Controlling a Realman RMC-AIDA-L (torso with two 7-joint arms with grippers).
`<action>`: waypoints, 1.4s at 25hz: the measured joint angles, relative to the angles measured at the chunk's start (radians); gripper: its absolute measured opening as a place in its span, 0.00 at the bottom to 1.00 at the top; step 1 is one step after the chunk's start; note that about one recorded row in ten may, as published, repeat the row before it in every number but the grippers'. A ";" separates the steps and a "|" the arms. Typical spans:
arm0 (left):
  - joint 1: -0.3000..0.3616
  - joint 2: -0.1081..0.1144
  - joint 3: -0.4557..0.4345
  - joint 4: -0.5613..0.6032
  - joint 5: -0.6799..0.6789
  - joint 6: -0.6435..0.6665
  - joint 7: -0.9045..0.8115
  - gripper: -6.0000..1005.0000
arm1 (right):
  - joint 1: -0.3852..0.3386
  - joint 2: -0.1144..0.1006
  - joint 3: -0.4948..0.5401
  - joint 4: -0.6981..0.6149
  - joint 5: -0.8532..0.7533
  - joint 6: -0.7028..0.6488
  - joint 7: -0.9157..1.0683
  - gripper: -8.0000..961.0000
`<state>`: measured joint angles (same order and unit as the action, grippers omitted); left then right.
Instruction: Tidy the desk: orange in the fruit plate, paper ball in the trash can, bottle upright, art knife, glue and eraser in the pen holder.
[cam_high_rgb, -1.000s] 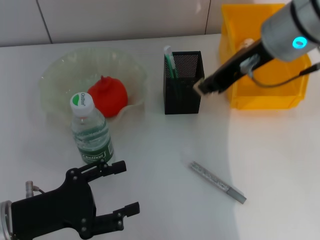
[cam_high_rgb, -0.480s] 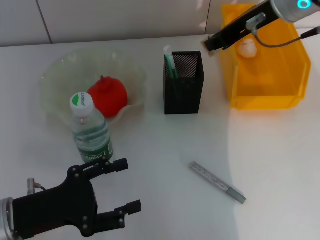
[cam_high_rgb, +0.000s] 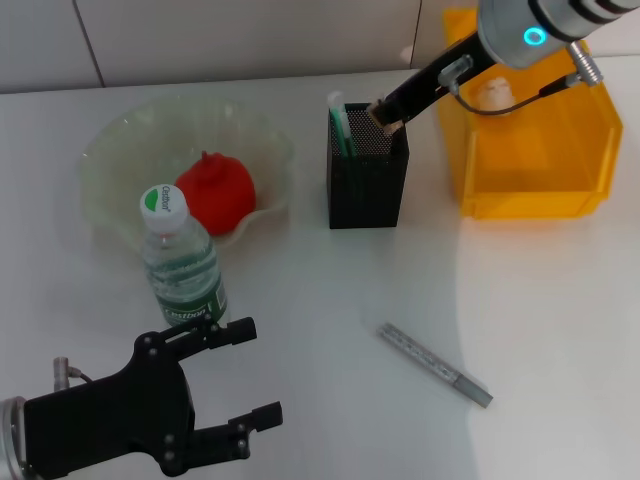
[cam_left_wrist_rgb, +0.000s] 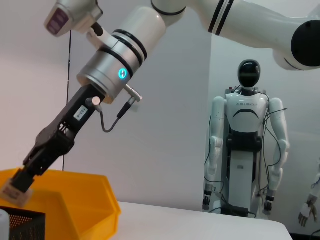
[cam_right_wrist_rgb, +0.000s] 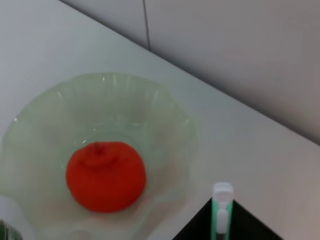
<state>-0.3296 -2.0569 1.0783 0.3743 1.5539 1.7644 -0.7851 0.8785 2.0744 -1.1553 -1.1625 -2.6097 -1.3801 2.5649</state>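
The right gripper (cam_high_rgb: 384, 111) hangs over the far right corner of the pen holder (cam_high_rgb: 367, 180), its fingers closed on the eraser (cam_high_rgb: 380, 112), a small tan block that the left wrist view also shows pinched at the tip (cam_left_wrist_rgb: 14, 193). A green-and-white glue stick (cam_high_rgb: 339, 122) stands inside the holder at its left side. The orange (cam_high_rgb: 215, 192) lies in the fruit plate (cam_high_rgb: 120, 150) at far left. The bottle (cam_high_rgb: 181, 262) stands upright just in front of the plate. The paper ball (cam_high_rgb: 492, 93) rests in the trash can (cam_high_rgb: 535, 190) at far right. The art knife (cam_high_rgb: 434, 364) lies flat on the surface (cam_high_rgb: 330, 300), near and to the right. The left gripper (cam_high_rgb: 240, 375) sits low at near left, fingers spread wide and empty.
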 joint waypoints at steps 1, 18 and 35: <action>0.002 0.000 0.000 0.000 0.000 0.001 0.002 0.80 | 0.007 0.001 -0.001 0.017 0.000 0.003 -0.006 0.15; 0.008 -0.002 0.000 0.000 0.000 0.003 0.003 0.80 | -0.125 0.007 -0.149 -0.358 -0.002 -0.422 0.152 0.53; 0.000 0.003 0.000 0.002 0.003 0.002 -0.003 0.80 | -0.243 0.013 -0.547 -0.339 -0.017 -0.343 0.310 0.69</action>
<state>-0.3297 -2.0543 1.0783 0.3758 1.5569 1.7662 -0.7879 0.6355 2.0877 -1.7018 -1.5016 -2.6263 -1.7235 2.8746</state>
